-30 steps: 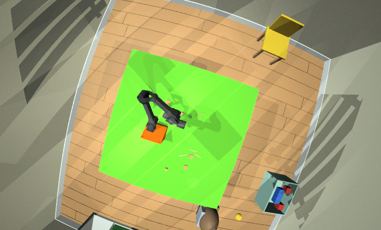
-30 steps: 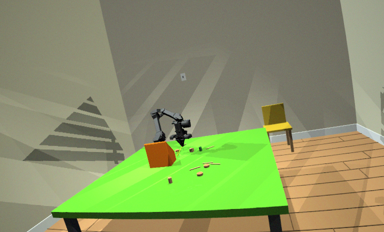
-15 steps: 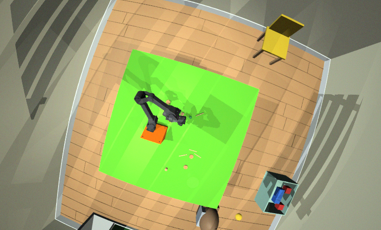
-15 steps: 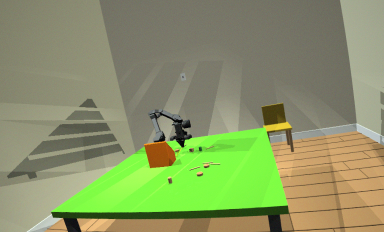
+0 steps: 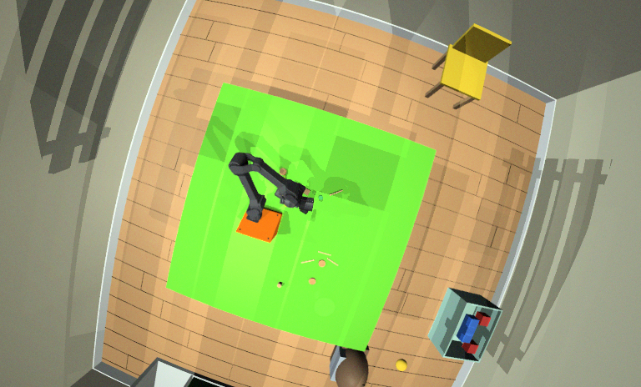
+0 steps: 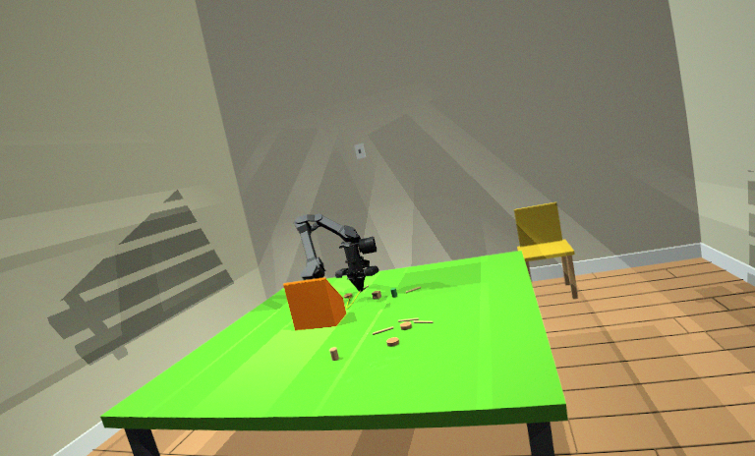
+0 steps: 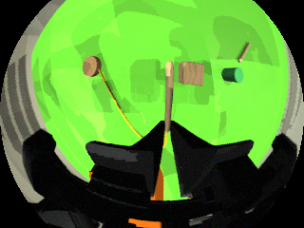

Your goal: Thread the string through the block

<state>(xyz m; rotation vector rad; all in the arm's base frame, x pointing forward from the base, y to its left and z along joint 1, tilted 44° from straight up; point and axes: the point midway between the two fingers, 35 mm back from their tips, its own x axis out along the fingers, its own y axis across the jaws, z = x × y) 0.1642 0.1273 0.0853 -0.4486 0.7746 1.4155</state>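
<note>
The black parallel-jaw gripper [image 6: 361, 288] [image 7: 166, 124] is pinching the slim wooden stick [image 7: 169, 92] near its string end, which leaves most of the length sticking out, presumably so the tip can lead into the hole. The yellow string [image 7: 116, 102] runs from there to the round wooden button [image 5: 283, 171] [image 7: 91, 66], its anchor, with some sag to spare.

In the wrist view the small wooden block [image 5: 307, 192] [image 6: 376, 294] [image 7: 191, 73] sits just right of the stick's tip, seemingly outside it; its hole is hard to make out from here, so the line of entry is my guess. Threading looks not yet done, and the next move probably wants the stick level and lined up.

Beyond the block, the dark green cylinder [image 5: 320, 198] [image 6: 393, 292] [image 7: 233, 74] and a loose thin stick [image 5: 335, 192] [image 6: 413, 289] [image 7: 244, 52] narrow the exit side. The green bench's [image 5: 293, 312] [image 6: 333, 421] edges lie well apart from this work.
</note>
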